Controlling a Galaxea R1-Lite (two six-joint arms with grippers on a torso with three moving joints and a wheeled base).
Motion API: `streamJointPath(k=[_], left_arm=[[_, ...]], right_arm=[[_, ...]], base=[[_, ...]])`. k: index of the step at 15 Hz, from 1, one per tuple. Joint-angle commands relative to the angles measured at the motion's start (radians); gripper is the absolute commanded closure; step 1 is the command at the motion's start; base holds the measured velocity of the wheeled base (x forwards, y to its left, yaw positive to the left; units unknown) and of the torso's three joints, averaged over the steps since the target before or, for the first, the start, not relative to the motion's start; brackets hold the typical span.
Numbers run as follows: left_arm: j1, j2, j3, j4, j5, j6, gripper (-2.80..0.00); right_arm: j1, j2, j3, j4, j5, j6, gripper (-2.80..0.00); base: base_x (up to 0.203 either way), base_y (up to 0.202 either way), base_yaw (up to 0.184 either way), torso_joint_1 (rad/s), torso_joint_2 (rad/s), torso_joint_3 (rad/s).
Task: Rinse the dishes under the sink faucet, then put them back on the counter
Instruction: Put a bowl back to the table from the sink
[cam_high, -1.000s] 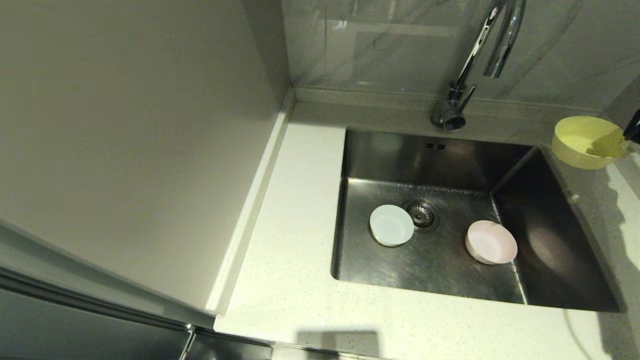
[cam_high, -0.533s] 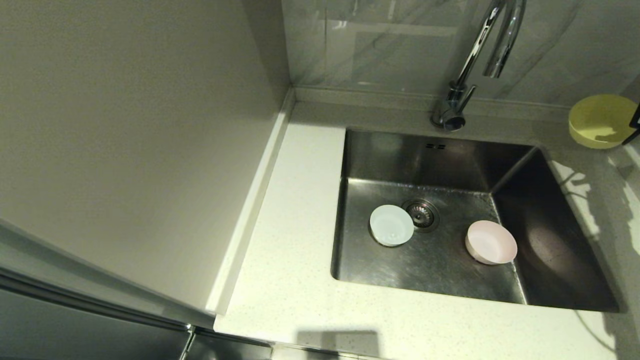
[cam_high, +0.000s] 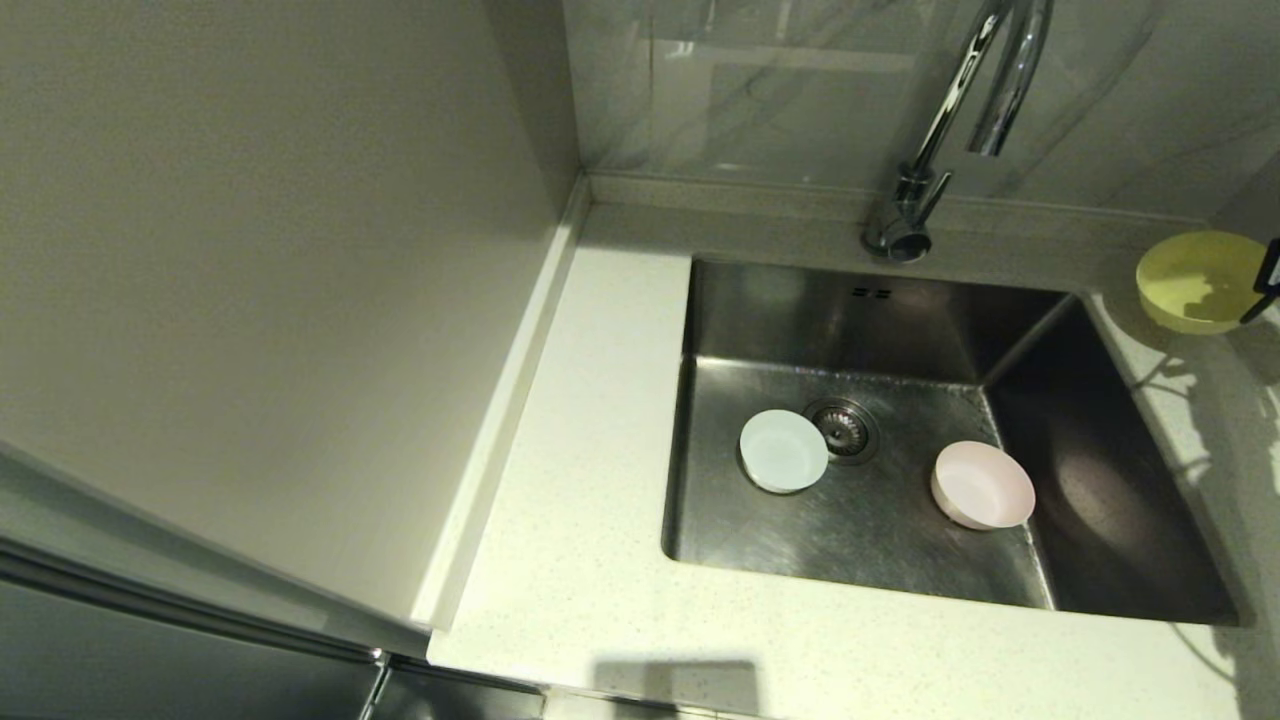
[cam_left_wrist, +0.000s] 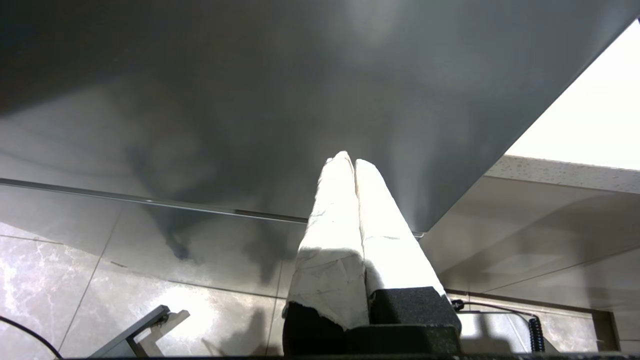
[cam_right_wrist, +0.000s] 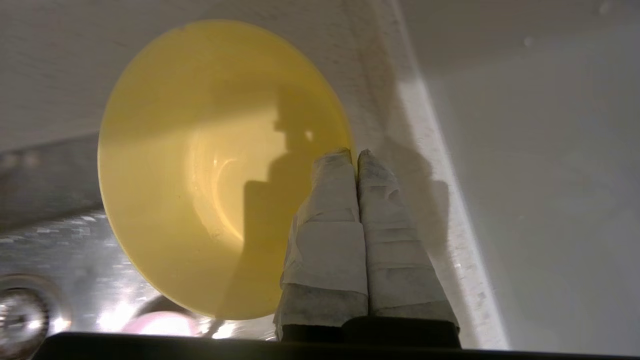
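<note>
The yellow-green bowl (cam_high: 1195, 280) hangs opening-up, low over the counter (cam_high: 590, 480) at the sink's far right corner. My right gripper (cam_high: 1258, 290) is shut on the bowl's rim; in the right wrist view its fingers (cam_right_wrist: 356, 152) pinch the edge of the bowl (cam_right_wrist: 200, 165). Whether the bowl touches the counter I cannot tell. The white bowl (cam_high: 783, 450) sits beside the drain and the pale pink bowl (cam_high: 982, 484) lies to its right, both on the floor of the sink (cam_high: 900, 310). The faucet (cam_high: 960, 100) arches over the back. My left gripper (cam_left_wrist: 348, 159) is shut and empty, parked low by the cabinet front.
A tall grey panel (cam_high: 250, 250) walls off the left side of the counter. A low raised back edge (cam_high: 740, 195) runs behind the sink. The drain strainer (cam_high: 843, 428) sits mid-basin. A narrow counter strip (cam_high: 1240, 420) runs right of the sink.
The right gripper carried the yellow-green bowl rightward and back, levelled it from a tilt, then lowered it toward the counter. The white and pink bowls stayed put.
</note>
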Motion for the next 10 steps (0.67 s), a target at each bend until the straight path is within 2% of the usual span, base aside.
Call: streamJointPath(k=[1,9,10], left_arm=[[0.000,-0.002,0.000,0.000,0.001,-0.001,0.00],[0.000,-0.002,0.000,0.000,0.001,-0.001,0.00],[0.000,-0.002,0.000,0.000,0.001,-0.001,0.00]], right_arm=[[-0.008,0.028,-0.009,-0.006,-0.004,-0.020,0.00],[-0.016,0.097,-0.072,-0.008,-0.036,-0.052,0.00],[-0.016,0.101,-0.077,-0.008,-0.036,-0.052,-2.80]], base=[[0.000,0.000,0.000,0.000,0.00,0.000],[0.000,0.000,0.000,0.000,0.00,0.000],[0.000,0.000,0.000,0.000,0.00,0.000]])
